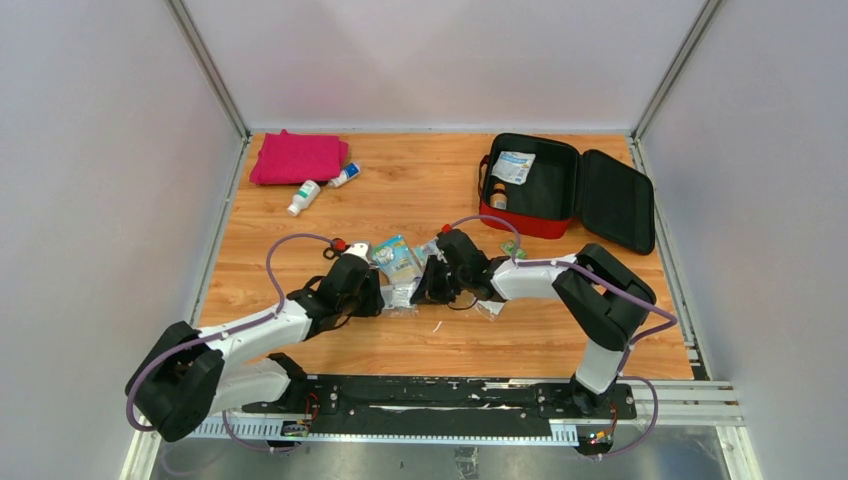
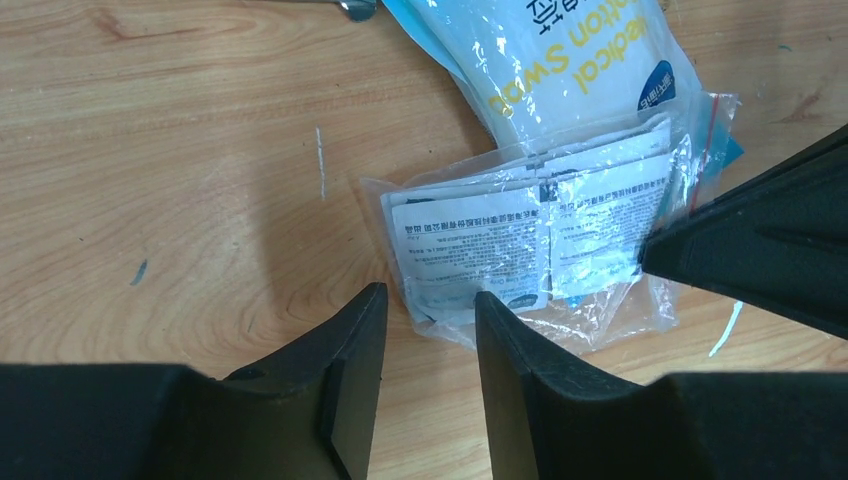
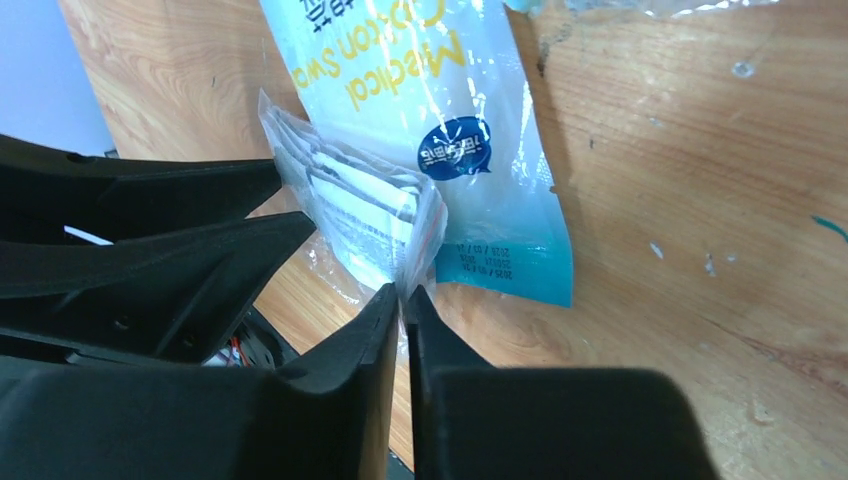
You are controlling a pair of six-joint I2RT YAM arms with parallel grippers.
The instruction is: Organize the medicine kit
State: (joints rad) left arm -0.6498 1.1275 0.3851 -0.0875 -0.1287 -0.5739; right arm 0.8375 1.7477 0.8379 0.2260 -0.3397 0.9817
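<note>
The medicine kit [image 1: 600, 215], a red case with black lining, lies open at the back right with a white packet and a small brown bottle inside. Mid-table, my right gripper [image 3: 403, 293] is shut on the edge of a clear zip bag of white sachets [image 3: 360, 210]. The bag partly overlaps a blue cotton swab packet [image 3: 460, 130]. My left gripper [image 2: 430, 300] is open at the bag's [image 2: 500, 240] near corner, not gripping it. The swab packet [image 2: 560, 60] lies beyond. In the top view both grippers, left [image 1: 378, 290] and right [image 1: 418, 285], meet at the bag [image 1: 400, 295].
A folded pink cloth [image 1: 298, 157] lies at the back left with two small white bottles [image 1: 303, 196] [image 1: 344, 175] beside it. A small green packet [image 1: 513, 249] and a clear scrap [image 1: 490, 308] lie by the right arm. Grey walls enclose the table.
</note>
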